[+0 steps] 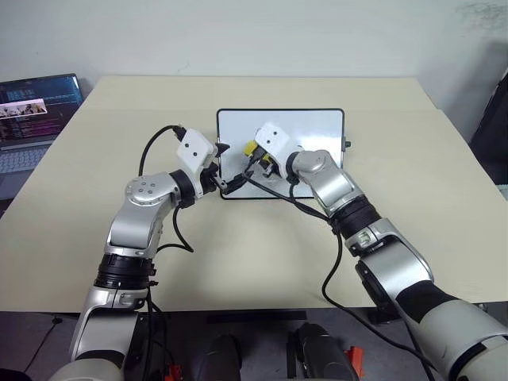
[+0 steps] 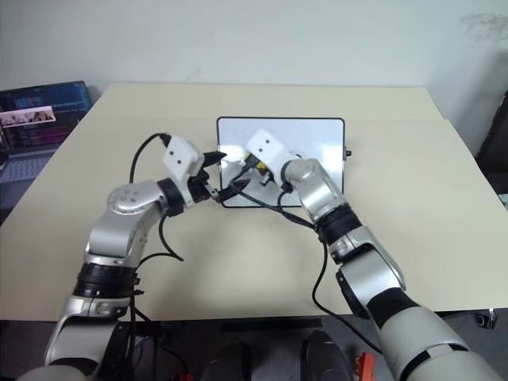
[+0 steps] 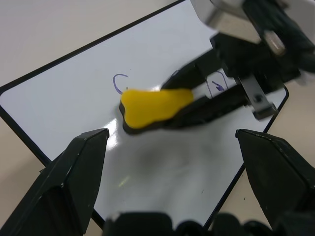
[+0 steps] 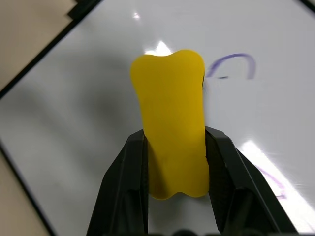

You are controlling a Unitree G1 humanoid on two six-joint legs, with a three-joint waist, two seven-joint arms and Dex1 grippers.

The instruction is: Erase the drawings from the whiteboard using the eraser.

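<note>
The whiteboard [image 1: 317, 127] lies flat on the table, past both arms. My right gripper [image 1: 255, 155] is shut on the yellow eraser [image 4: 170, 128] and holds it just above the left half of the board. Of the drawings, a blue arc [image 4: 236, 64] shows right beside the eraser's tip, and another blue doodle [image 3: 216, 86] is partly hidden behind the right gripper's fingers. A short blue curve [image 3: 118, 82] sits at the eraser's other side. My left gripper [image 1: 228, 167] stands open at the board's left edge, with its fingers [image 3: 74, 172] spread wide on either side of the near corner.
A beige table [image 1: 397, 238] carries the board, with free room to the right and in front. An open laptop [image 1: 32, 111] stands off the table's far left corner. Black cables [image 1: 159, 139] loop from both wrists.
</note>
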